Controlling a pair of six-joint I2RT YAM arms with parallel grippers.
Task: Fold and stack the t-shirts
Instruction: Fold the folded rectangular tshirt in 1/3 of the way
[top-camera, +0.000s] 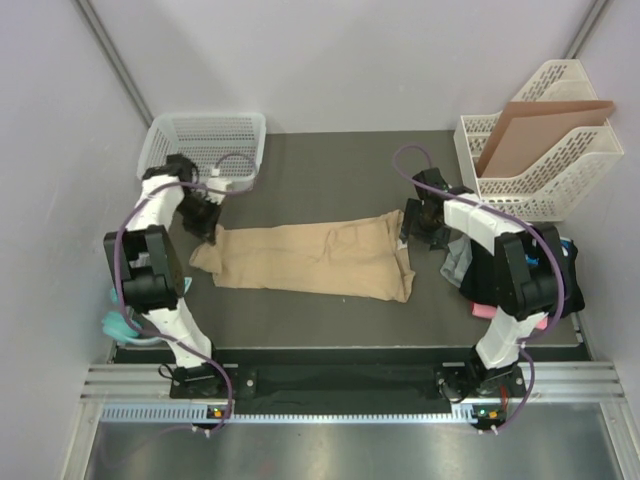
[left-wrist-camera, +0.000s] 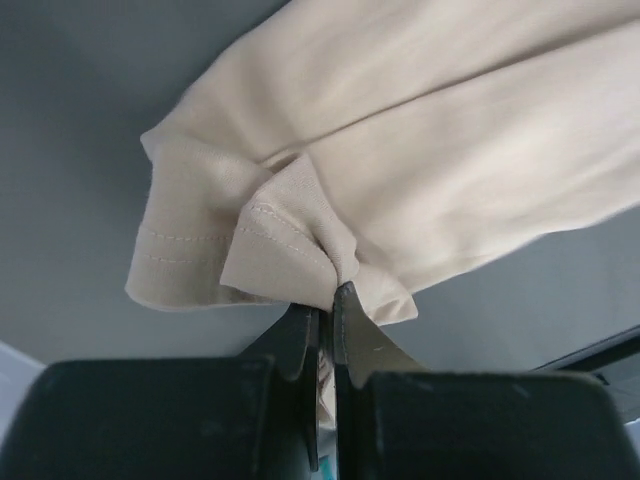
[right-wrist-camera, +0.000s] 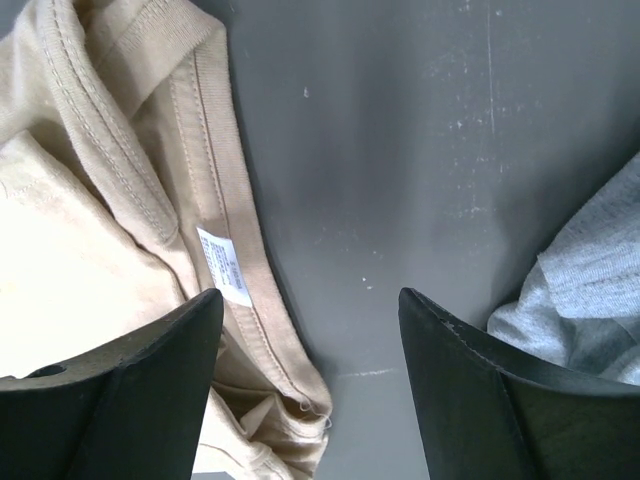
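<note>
Pinching tan t-shirt (top-camera: 310, 262) hem, left gripper (left-wrist-camera: 327, 300) clamped on cloth near basket (top-camera: 205, 140); shirt stretches away from basket; right gripper (right-wrist-camera: 310, 310) apart, empty, at far end. I should fold held end over toward the right, then let go.

- Overhead, I get even, soft light; the walls (top-camera: 350, 60) read bright and the arms (top-camera: 160, 270) cast only faint shadows on the dark mat (top-camera: 330, 170).
- On my left wrist feed the tan t-shirt (left-wrist-camera: 420, 170) smears into blur toward the right edge, its hem stitching is crisp, and the left gripper (left-wrist-camera: 327, 305) is a near-black mass without detail.
- On my right wrist feed that shirt washes out almost white at lower left, the mat carries a pale sheen, and the right gripper (right-wrist-camera: 310, 295) looks soft.
</note>
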